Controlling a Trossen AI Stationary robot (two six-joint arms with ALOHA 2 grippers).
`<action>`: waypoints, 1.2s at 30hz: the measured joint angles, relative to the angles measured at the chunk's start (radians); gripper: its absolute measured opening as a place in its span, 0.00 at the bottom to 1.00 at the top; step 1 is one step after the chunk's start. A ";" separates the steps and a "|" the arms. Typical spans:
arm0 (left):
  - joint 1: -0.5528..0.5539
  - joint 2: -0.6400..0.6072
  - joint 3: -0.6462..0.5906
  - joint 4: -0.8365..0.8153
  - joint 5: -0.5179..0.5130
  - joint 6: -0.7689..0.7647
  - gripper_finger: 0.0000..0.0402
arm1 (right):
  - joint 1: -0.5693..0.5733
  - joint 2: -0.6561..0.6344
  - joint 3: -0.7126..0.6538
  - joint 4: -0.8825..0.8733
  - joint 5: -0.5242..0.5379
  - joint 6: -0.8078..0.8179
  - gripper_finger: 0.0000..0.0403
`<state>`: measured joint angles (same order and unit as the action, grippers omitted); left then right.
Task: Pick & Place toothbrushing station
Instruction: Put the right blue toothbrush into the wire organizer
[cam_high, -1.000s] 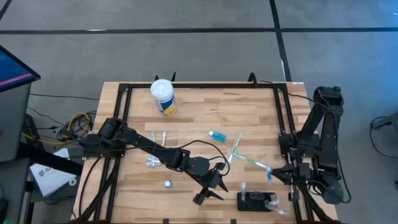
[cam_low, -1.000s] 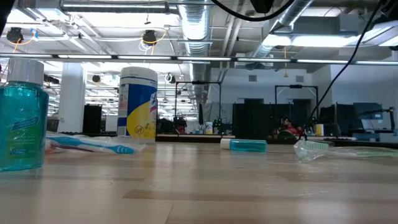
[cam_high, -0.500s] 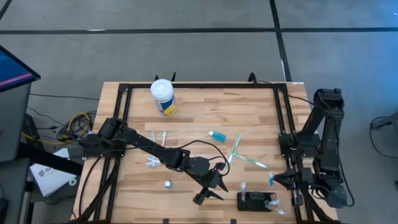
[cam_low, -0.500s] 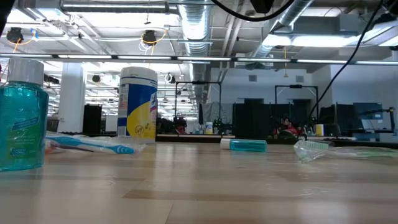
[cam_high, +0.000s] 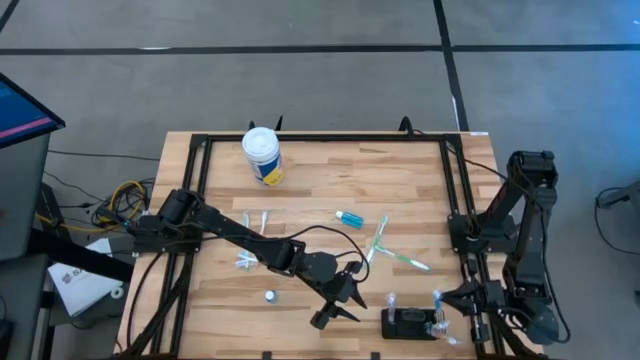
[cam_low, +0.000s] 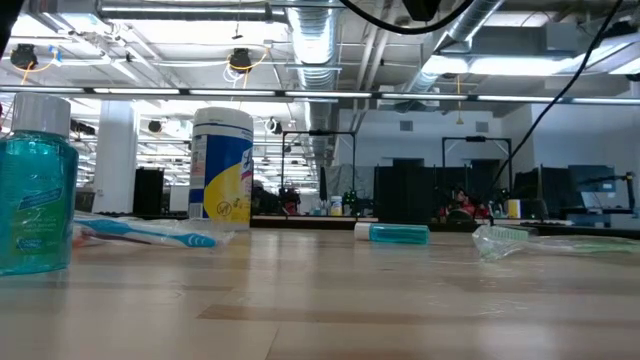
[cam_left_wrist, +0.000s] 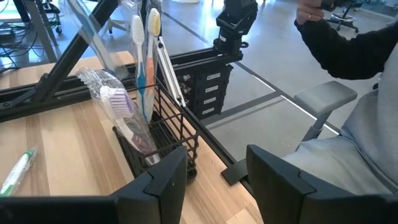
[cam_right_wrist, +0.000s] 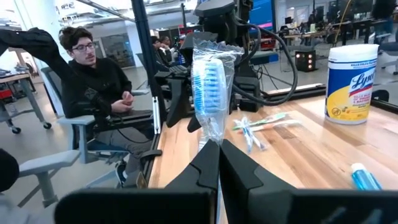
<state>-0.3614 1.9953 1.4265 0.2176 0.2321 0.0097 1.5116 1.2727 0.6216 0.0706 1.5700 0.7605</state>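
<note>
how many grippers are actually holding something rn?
1. The right gripper is shut on a wrapped blue toothbrush at the table's right edge, by the toothbrushing station. The left gripper, just left of the station, is open and empty.

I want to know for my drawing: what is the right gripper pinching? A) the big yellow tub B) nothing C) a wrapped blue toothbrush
C: the right wrist view shows the right gripper shut on a wrapped blue toothbrush, head up.
</note>
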 joint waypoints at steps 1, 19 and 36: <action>0.000 0.000 0.000 0.000 0.000 0.000 0.40 | 0.000 0.005 0.000 0.003 0.000 0.001 0.00; 0.000 0.000 0.000 0.000 0.000 0.000 0.40 | -0.002 0.082 0.000 0.043 0.000 0.026 0.00; 0.000 0.000 0.000 -0.001 0.000 0.000 0.40 | -0.002 0.082 0.000 -0.016 0.000 0.018 0.00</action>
<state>-0.3614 1.9953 1.4265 0.2169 0.2321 0.0097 1.5097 1.3548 0.6216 0.0542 1.5703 0.7790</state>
